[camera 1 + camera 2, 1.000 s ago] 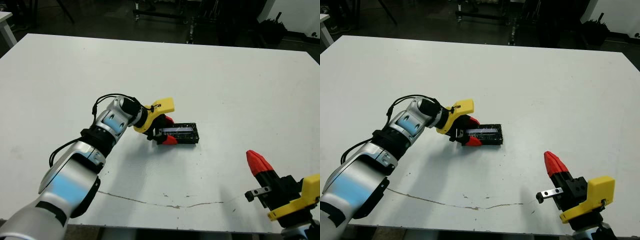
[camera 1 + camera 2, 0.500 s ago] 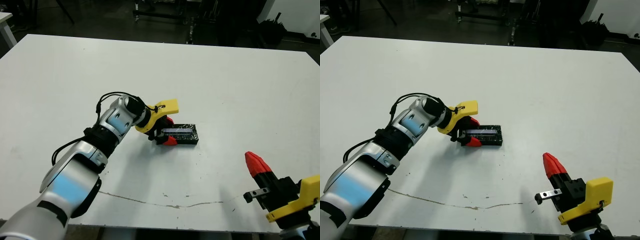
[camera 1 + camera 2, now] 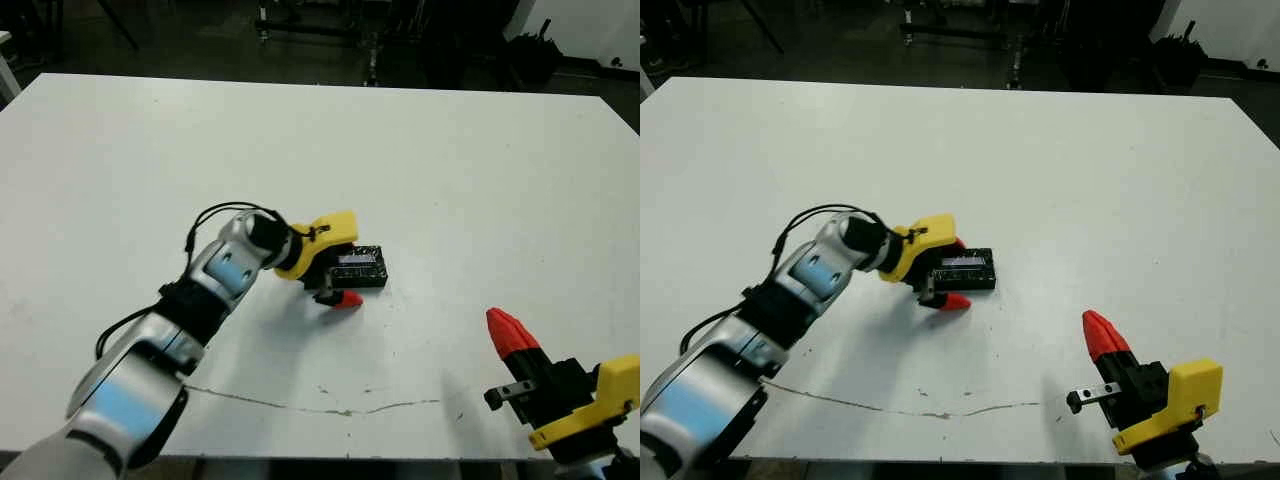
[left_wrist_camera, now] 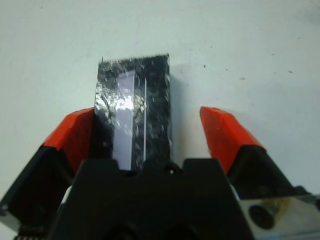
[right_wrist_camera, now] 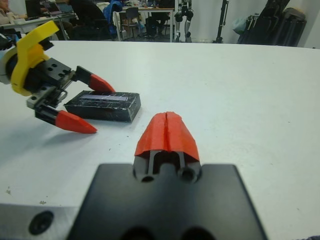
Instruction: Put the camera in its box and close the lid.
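The box (image 3: 372, 282) lies at the table's middle with the glossy black lid (image 4: 132, 100) flat on top of it. The camera does not show in any view. My left gripper (image 3: 343, 272) stands open around the box's left end. One fingertip (image 4: 75, 131) rests against the box's side; the other fingertip (image 4: 222, 127) stands apart from it. My right gripper (image 3: 505, 332) is shut with nothing in it, near the table's front right edge, well away from the box (image 5: 102, 106).
A thin dark crack line (image 3: 330, 408) runs across the white table (image 3: 480, 180) near its front edge. Beyond the table's far edge stand dark frames and chairs (image 5: 131, 20).
My left gripper has opened wider; its near finger has come off the box's side. The head camera has shifted a little. The right gripper has stayed in place.
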